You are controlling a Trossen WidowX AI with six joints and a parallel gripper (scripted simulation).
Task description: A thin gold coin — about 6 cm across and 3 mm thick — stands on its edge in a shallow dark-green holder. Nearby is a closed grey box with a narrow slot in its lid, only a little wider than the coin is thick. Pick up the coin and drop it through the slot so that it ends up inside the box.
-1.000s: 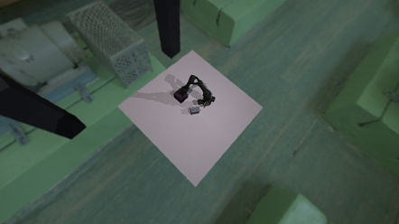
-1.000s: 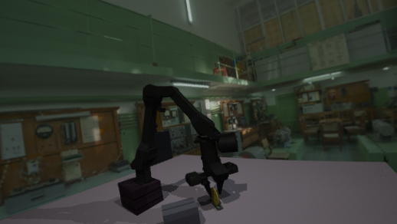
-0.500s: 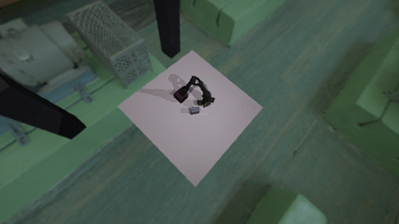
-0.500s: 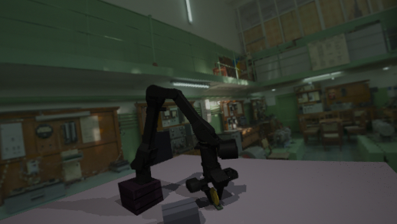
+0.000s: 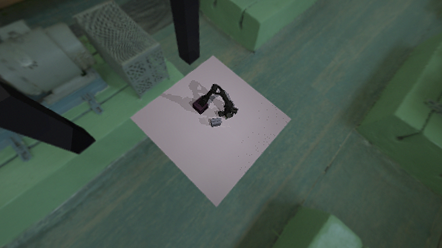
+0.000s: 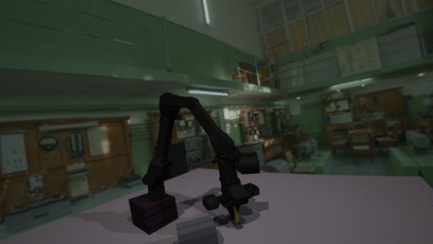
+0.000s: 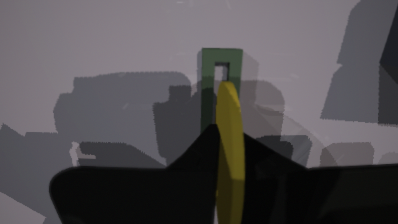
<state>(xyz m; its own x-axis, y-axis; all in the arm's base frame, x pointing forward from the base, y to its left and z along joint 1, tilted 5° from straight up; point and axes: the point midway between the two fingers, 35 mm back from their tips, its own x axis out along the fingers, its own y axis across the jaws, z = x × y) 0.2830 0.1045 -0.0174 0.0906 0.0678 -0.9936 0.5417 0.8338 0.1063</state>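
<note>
The gold coin (image 6: 236,216) (image 7: 230,155) stands on its edge, its foot at the dark-green holder (image 6: 239,226) (image 7: 222,56). In the wrist view the holder's far end shows beyond the coin, with part of its slot uncovered. My gripper (image 6: 235,212) (image 7: 219,132) points down and is shut on the coin, one dark finger against each face. The fingers hide the coin's near lower part and the holder's near end. The closed grey box (image 5: 215,121) (image 6: 196,231) stands a short way from the holder; its slot is too small to make out.
The arm's dark base block (image 5: 200,106) (image 6: 153,211) stands on the pale table top (image 5: 217,178) (image 6: 334,209), behind the box in the exterior view. A dark shape cuts into the wrist view's right edge, and shadows lie around the holder.
</note>
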